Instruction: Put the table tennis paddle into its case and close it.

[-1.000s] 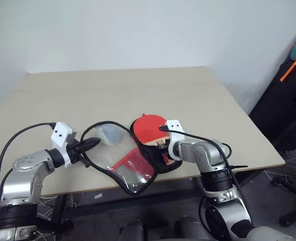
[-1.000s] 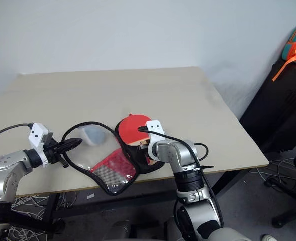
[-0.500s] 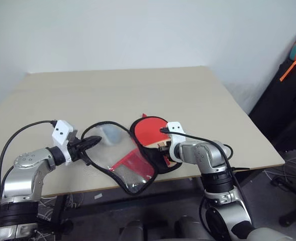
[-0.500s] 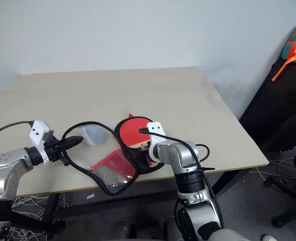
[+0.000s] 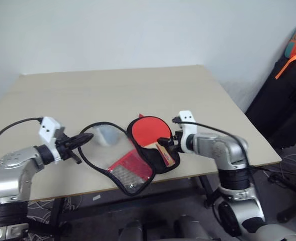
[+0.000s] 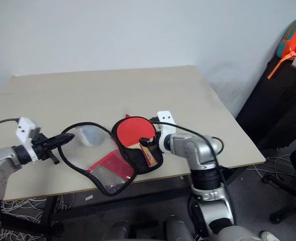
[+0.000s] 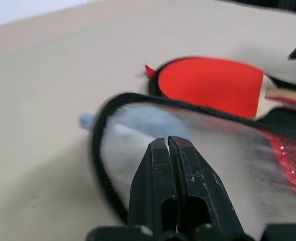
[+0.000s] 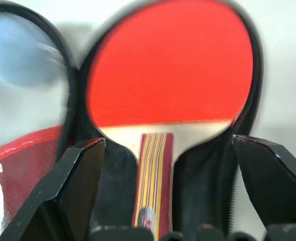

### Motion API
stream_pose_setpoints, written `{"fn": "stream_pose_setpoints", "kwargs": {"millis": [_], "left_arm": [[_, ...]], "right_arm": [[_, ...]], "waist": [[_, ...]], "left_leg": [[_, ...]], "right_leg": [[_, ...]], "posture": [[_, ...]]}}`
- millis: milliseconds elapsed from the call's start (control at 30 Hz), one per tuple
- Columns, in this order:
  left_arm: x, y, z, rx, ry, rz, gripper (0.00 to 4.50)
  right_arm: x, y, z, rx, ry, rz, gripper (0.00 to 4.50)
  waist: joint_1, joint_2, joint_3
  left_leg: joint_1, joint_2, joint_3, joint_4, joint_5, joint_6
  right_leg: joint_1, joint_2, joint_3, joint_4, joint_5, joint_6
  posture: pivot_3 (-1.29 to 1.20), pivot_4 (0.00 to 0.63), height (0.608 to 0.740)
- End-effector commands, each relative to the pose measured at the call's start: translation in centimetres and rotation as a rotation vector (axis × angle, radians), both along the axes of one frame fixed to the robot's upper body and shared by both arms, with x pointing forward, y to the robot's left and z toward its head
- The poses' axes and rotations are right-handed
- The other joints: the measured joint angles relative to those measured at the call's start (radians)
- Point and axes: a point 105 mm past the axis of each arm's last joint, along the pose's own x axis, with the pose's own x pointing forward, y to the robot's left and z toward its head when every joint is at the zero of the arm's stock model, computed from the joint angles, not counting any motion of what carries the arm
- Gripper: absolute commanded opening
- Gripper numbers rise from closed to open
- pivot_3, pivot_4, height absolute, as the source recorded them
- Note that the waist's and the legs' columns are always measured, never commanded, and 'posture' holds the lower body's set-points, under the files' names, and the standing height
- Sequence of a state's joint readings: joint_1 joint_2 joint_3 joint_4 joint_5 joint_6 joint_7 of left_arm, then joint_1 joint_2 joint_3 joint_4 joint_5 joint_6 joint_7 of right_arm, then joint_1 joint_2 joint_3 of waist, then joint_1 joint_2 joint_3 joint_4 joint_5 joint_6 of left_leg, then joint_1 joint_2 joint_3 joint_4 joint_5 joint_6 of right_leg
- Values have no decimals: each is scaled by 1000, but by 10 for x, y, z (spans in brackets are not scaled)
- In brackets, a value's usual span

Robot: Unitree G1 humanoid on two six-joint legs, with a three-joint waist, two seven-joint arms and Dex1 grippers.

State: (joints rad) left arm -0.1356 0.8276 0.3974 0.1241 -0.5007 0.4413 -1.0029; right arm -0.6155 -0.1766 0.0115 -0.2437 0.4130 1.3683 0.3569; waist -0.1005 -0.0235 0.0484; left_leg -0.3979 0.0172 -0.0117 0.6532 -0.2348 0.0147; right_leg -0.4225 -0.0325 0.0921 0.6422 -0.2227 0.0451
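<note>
The table tennis paddle point(image 5: 149, 131) lies face up inside the lower half of the case point(image 5: 137, 155), near the front edge of the tabletop point(image 5: 137, 90) and toward its right front corner. Its red blade sits in the round end of the black lining and its striped wooden handle point(image 8: 154, 175) runs down the narrow end. So the insertion step looks done, and closing is the step in hand.

The right gripper point(image 8: 168, 165) hovers just over the handle end with its fingers spread wide and the handle between them, not gripped; the paddle rests on its own. The left gripper point(image 7: 169, 165) has its fingers pressed together. In the head views it sits at the rim of the upper flap point(image 5: 105, 150), the half with the clear panel and red mesh pocket, but it does not hold the black piping there.

The flap is folded open to the left of the paddle, toward the front edge, and part of it seems to overhang that edge. The next move calls for swinging this flap over the blade so the two rims meet, then finding the zip pull, which cannot be picked out here.

A small grey-white lump point(image 5: 107, 134) lies under the clear panel. The back and left of the tabletop give ample room for repositioning, while the front edge offers little margin.
</note>
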Motion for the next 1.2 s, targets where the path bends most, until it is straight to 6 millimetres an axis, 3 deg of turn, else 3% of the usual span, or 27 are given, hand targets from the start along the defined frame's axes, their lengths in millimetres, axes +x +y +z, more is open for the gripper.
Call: {"fn": "stream_pose_setpoints", "kwargs": {"millis": [33, 167, 267, 467, 633, 700, 867, 1033, 1200], "left_arm": [[-8, 28, 34, -66, -78, 64, 0], [-17, 44, 13, -62, 1, 96, 0], [-20, 45, -10, -73, 64, 113, 0], [-24, 16, -51, -112, 152, 52, 0], [-18, -11, -61, -145, 167, -18, 0], [-17, -24, -61, -168, 169, -54, 0], [-33, -90, -27, -305, 153, -358, 0], [-18, -130, -3, -331, 97, -436, 0], [10, -187, -22, -346, 175, -443, 0]], "right_arm": [[-10, -22, 32, 43, -134, 85, 4481], [-10, -55, 35, -1, -173, 96, 4481], [-3, -76, 40, -31, -202, 62, 3934], [-4, -94, 46, -81, -236, 86, 1859], [-11, -96, 49, -100, -276, 163, 34], [-13, -96, 49, -107, -283, 189, 34], [-8, -102, 39, -143, -269, 154, 34], [-7, -100, 38, -122, -273, 153, 34], [-17, -94, 44, -112, -313, 234, 34]], "waist": [[0, 0, 0], [0, 1, 0], [0, 1, 1], [4, 0, 1], [6, -1, 0], [6, -1, 0], [6, -2, 1], [17, -1, 1], [37, -1, 1]], "left_leg": [[0, 0, 0, 0, 0, 0], [3, 0, 1, -1, 0, 0], [3, 0, 1, -1, 0, 0], [1, -1, 2, -1, 0, 0], [1, 0, 1, 0, 0, 0], [2, -1, 2, 0, 0, 0], [1, -1, 2, 0, 0, 0], [2, -1, 1, 3, 0, 0], [3, -2, 0, 6, -1, 1]], "right_leg": [[0, 0, 0, -1, 0, 0], [2, -1, 0, -2, -2, -3], [2, -1, 0, -1, -2, -3], [1, -1, 1, -2, -2, -3], [2, -1, 0, -2, -2, -3], [2, -1, 1, -2, -2, -3], [2, -1, 1, -2, -2, -3], [4, 0, 1, -1, -2, -3], [8, 0, 1, -2, -1, 1]], "posture": [[0, 0, 739], [0, 0, 739], [0, 0, 739], [0, 0, 739], [0, 0, 739], [0, 0, 739], [0, 0, 739], [0, 0, 739], [0, 0, 739]]}}
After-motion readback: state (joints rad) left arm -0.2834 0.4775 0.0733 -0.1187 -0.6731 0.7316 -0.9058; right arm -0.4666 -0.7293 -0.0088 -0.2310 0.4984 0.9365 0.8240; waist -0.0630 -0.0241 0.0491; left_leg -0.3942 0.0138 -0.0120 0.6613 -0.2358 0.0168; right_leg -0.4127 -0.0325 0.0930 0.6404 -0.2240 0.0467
